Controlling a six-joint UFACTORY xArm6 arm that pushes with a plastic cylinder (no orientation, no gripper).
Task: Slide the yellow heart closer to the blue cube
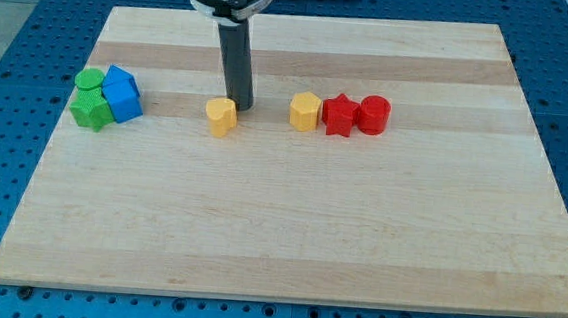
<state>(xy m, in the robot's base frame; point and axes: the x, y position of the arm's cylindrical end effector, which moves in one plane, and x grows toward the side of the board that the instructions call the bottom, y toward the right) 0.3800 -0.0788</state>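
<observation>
The yellow heart (222, 116) lies on the wooden board, left of centre. My tip (242, 106) stands right beside it, touching or nearly touching its upper right side. The blue cube (122, 100) sits at the view's left, pressed against another blue block (118, 75) behind it, a green cylinder (90, 79) and a green star (92, 112). The heart is about a hundred pixels to the right of the blue cube.
A yellow hexagonal block (305, 111), a red star (339, 115) and a red cylinder (373, 115) stand in a row right of centre. The board's edge (284, 297) runs along the view's bottom, with blue perforated table around it.
</observation>
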